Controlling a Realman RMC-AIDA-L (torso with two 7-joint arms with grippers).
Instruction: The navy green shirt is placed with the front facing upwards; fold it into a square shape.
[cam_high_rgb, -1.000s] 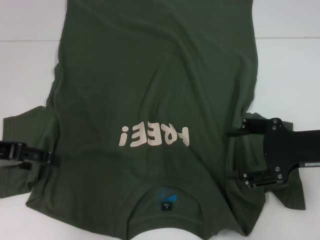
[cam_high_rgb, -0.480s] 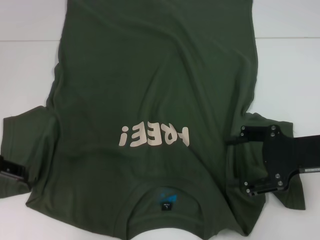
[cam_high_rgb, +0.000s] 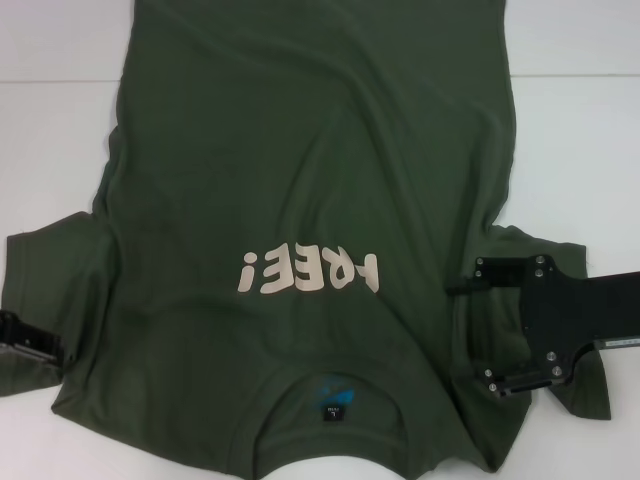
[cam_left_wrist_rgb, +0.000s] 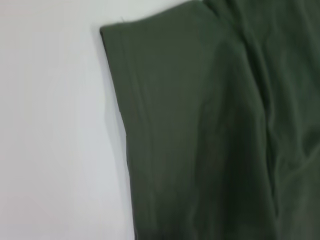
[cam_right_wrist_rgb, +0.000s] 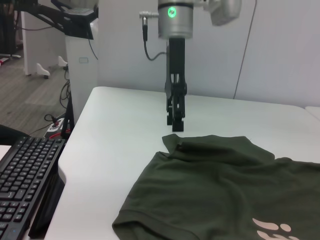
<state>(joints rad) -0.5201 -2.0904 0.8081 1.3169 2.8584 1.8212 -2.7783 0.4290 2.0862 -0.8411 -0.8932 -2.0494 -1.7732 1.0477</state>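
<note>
The navy green shirt (cam_high_rgb: 310, 170) lies front up on the white table (cam_high_rgb: 575, 140), its collar and neck label (cam_high_rgb: 331, 410) nearest me and the pale "FREE!" lettering (cam_high_rgb: 308, 272) on its chest. My right gripper (cam_high_rgb: 466, 332) is open, with its jaws spread over the shirt's right sleeve and side seam. My left gripper (cam_high_rgb: 32, 340) sits at the outer edge of the left sleeve (cam_high_rgb: 55, 270). The right wrist view shows it (cam_right_wrist_rgb: 176, 122) pointing down just beyond that sleeve (cam_right_wrist_rgb: 210, 145). The left wrist view shows the sleeve and part of the shirt's body on the table.
A black keyboard (cam_right_wrist_rgb: 25, 185) lies beside the table's edge in the right wrist view. Stands and cables are behind the table. Bare table surface (cam_right_wrist_rgb: 120, 135) lies around the shirt.
My left gripper has pulled back leftward off the left sleeve to its outer edge. My right gripper has shifted slightly left and towards me. The shirt has not moved.
</note>
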